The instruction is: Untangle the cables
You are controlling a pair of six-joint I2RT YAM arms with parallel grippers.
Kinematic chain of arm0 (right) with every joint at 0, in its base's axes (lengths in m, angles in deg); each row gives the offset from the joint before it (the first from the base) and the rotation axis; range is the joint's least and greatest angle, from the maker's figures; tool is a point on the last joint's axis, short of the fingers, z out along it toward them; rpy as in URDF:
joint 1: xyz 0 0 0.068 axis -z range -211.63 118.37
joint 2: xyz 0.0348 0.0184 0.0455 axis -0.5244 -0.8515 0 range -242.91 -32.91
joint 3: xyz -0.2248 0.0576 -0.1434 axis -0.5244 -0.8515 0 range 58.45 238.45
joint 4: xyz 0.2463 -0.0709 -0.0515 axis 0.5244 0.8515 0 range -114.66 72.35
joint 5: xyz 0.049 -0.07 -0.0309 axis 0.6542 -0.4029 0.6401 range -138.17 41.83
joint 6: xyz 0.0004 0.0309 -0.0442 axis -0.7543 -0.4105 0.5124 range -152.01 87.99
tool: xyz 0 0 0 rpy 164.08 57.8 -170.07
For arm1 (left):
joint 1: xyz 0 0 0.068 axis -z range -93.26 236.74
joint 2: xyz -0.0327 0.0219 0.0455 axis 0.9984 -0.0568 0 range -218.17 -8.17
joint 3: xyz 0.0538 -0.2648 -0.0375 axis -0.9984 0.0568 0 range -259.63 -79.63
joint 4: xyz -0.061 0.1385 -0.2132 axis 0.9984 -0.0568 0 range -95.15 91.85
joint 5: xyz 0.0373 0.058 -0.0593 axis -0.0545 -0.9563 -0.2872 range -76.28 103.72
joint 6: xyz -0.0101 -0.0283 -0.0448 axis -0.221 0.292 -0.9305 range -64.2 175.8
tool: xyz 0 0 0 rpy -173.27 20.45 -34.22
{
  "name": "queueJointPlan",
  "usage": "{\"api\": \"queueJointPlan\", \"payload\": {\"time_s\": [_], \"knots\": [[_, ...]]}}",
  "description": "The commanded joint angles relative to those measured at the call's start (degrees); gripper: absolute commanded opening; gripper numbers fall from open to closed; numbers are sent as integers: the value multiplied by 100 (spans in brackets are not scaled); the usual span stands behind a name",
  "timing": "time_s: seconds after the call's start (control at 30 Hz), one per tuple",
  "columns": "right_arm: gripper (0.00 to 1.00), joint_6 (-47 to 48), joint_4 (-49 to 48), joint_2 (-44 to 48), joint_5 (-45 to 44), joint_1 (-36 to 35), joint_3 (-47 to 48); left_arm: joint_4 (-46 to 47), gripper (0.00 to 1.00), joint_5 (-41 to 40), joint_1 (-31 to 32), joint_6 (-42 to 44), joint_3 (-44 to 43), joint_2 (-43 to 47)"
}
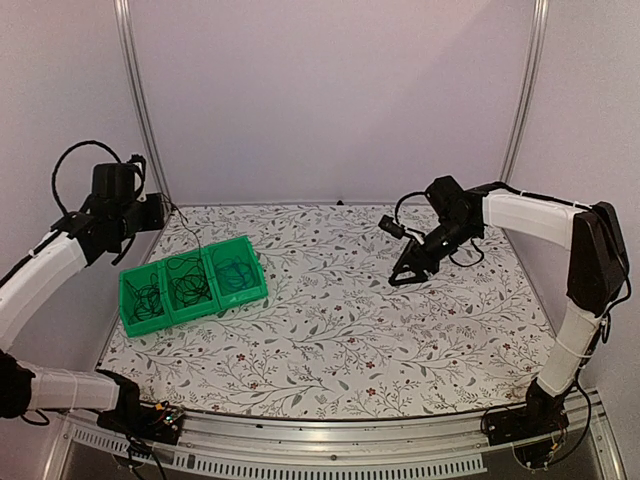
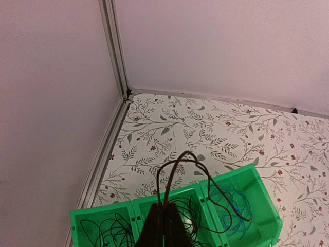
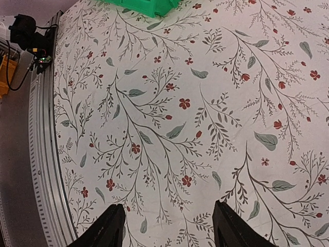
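Cables (image 1: 186,283): black loops (image 2: 105,229) in left and middle compartments of green plastic three-compartment bin (image 2: 267,203), blue coil (image 2: 234,216) in right one, one black strand (image 2: 188,153) clamped in left gripper (image 2: 164,207) above the bin by the left edge of the floral tabletop (image 3: 169,103), right gripper (image 3: 168,206) spread wide, holding nothing, well apart.

We see plain pale walls (image 1: 330,100), aluminium posts (image 1: 143,110) at the far corners, a table (image 1: 340,340) with a white floral-print top, and a slotted metal rail (image 1: 350,445) along its near edge.
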Motion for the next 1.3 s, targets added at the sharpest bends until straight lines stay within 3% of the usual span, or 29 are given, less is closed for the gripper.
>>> {"api": "queueJointPlan", "payload": {"time_s": [0.0,0.27,0.5,0.9,0.97,1.07,1.27], "knots": [[63,10,-46,151,-66,-13,-84,-105,0,29,-127,-537,297,-173],[63,29,-54,190,-143,-11,-89,-665,0,-225,-134,-1246,483,-953],[63,38,-112,280,-147,-13,-261,-977,0,-519,-133,-1218,539,-1457],[63,86,-52,347,-325,-11,-104,-616,0,754,-122,-1300,593,-2106],[61,124,31,374,-347,14,28,-743,8,759,-124,-1289,536,-2104],[61,154,-208,601,-286,153,95,-1053,30,594,-124,-1263,426,-2009],[62,-308,-1162,1115,-457,613,104,-1814,46,407,-129,-1113,51,-1525]]}}
